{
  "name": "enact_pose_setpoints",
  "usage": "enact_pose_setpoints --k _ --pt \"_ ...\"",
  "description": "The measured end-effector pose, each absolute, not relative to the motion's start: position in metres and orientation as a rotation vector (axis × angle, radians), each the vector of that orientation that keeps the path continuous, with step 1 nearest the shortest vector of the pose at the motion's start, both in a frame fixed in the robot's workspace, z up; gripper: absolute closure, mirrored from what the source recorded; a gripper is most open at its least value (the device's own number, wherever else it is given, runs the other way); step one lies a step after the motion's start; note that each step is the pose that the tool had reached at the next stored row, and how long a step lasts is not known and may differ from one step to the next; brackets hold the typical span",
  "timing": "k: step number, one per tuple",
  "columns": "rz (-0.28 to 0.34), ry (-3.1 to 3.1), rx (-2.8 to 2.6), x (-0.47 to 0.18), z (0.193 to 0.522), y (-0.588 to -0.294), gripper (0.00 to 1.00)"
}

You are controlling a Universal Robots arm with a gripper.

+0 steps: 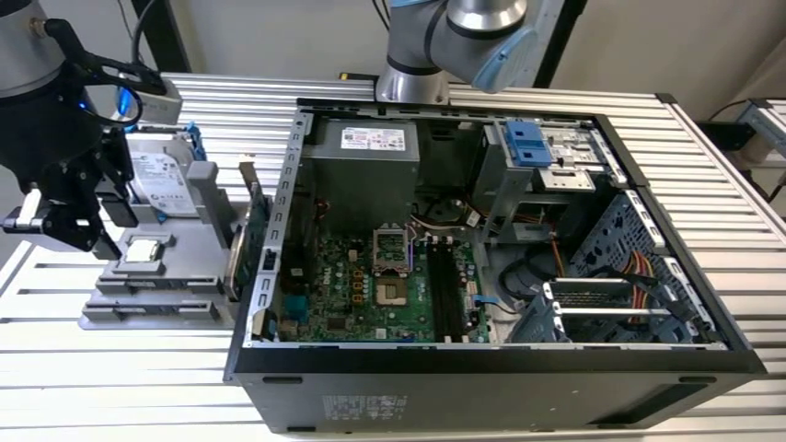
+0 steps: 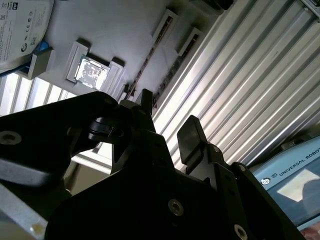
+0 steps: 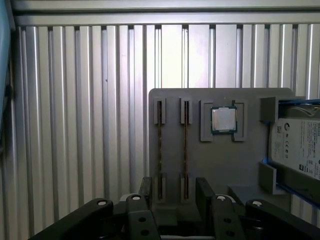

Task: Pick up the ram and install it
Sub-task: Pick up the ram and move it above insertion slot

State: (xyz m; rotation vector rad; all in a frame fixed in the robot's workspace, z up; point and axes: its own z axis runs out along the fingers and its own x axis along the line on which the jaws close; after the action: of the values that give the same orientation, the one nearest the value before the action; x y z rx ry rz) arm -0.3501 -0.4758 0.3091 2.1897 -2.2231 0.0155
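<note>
Two rams stand on edge in slots of the grey holder plate; in the first wrist view they are thin dark strips, one ram and a second ram beside it. The second wrist view has them as thin lines. My black gripper hangs above the plate, open, with nothing between its fingers. In the exterior view the gripper is over the holder plate at the exterior view's left, apart from the open computer case.
The plate also carries a processor chip and a silver hard drive in a blue frame. A green card stands between plate and case. Inside the case lie the motherboard and long memory slots. The table is ribbed metal.
</note>
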Motion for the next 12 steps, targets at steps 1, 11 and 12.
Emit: enact_pose_setpoints --k 1,11,12 --pt "0.016 -2.223 2.190 -0.3501 0.3091 -0.4758 0.00" --pt "0.016 -2.223 2.190 -0.3500 0.3079 -0.4757 0.00" --pt "0.015 -2.223 2.190 -0.3501 0.3079 -0.4757 0.00"
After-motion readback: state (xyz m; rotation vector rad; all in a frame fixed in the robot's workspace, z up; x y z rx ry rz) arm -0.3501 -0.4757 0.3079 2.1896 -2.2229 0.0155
